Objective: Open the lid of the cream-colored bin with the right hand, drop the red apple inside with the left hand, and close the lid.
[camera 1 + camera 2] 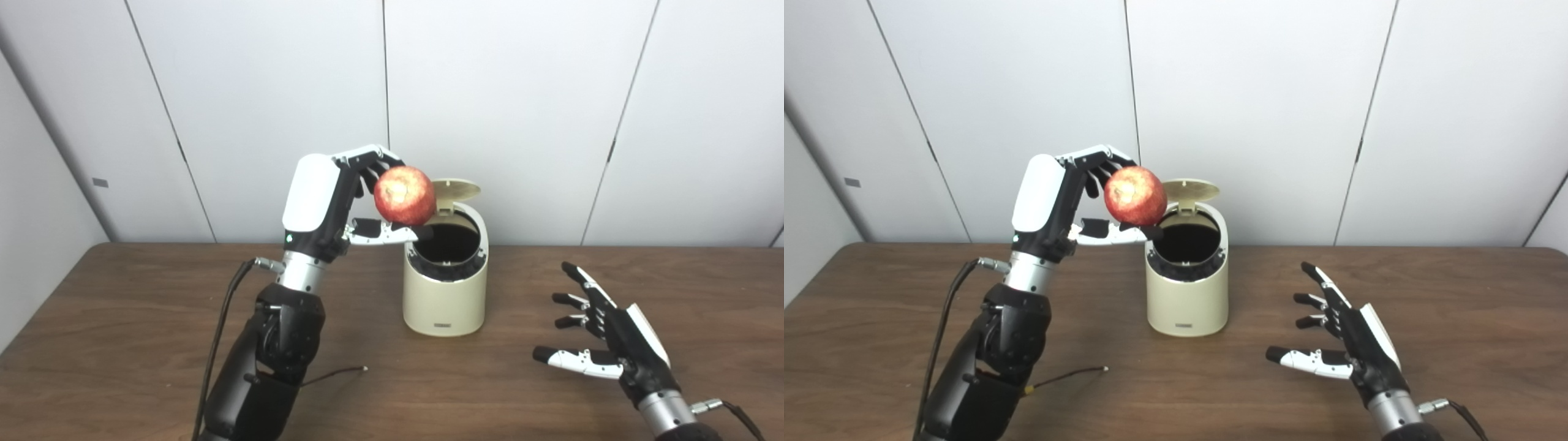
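The cream-colored bin (444, 300) stands mid-table with its lid (456, 190) tipped up at the back, the dark inside showing. My left hand (334, 202) is raised beside the bin's left rim and is shut on the red apple (404, 195), which hangs just above and left of the opening. My right hand (603, 334) is open and empty, low over the table to the right of the bin, apart from it. The same scene shows in the right eye view: bin (1187, 300), apple (1135, 196), right hand (1344, 343).
The brown wooden table (122, 318) ends at a white panelled wall (520, 92) close behind the bin. A thin black cable (334, 373) from the left arm lies on the table in front left of the bin.
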Robot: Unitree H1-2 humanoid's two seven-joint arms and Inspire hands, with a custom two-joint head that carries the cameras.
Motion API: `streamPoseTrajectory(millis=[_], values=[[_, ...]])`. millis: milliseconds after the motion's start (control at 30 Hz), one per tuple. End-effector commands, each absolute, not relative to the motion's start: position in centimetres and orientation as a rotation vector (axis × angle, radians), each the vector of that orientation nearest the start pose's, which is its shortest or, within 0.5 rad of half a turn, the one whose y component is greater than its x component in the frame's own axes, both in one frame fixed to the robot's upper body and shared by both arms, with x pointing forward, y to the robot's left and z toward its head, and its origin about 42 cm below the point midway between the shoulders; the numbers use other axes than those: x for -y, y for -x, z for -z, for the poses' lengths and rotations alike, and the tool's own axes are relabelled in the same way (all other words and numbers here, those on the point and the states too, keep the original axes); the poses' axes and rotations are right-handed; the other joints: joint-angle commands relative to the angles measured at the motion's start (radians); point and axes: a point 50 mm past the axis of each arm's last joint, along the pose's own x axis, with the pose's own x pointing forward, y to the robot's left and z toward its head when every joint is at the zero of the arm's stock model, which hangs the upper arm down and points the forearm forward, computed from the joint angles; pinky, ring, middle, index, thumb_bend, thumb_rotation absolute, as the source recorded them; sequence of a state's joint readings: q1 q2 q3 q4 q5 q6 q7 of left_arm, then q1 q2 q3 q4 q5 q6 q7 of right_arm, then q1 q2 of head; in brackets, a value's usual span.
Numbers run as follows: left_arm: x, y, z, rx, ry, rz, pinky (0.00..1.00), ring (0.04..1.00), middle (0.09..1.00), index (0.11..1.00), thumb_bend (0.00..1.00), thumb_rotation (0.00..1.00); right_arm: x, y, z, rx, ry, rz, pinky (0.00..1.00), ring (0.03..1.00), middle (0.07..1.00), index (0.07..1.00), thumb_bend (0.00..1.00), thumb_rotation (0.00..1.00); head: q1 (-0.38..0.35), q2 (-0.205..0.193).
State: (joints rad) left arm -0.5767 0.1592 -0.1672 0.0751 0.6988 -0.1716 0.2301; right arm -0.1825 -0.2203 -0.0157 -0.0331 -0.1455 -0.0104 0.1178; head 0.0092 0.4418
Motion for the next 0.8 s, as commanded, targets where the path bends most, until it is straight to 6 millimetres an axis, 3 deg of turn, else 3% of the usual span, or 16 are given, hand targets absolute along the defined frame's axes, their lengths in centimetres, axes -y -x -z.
streamPoseTrajectory(millis=[0, 767], values=[[-15.6, -42.5, -31.2, 0.911, -0.779, -0.067, 0.29, 0.396, 0.469, 0.494, 0.53, 0.0, 26.1, -34.7, -19.0, 0.321, 0.376, -0.107, 0.65, 0.826, 0.973, 0.925, 0.73, 0.23, -0.001, -0.002], [-12.9, -45.3, -27.1, 0.856, -0.823, -0.077, 0.33, 0.416, 0.478, 0.49, 0.53, 0.0, 25.8, -34.9, -19.3, 0.316, 0.388, -0.09, 0.68, 0.829, 0.976, 0.927, 0.75, 0.26, -0.037, -0.01]])
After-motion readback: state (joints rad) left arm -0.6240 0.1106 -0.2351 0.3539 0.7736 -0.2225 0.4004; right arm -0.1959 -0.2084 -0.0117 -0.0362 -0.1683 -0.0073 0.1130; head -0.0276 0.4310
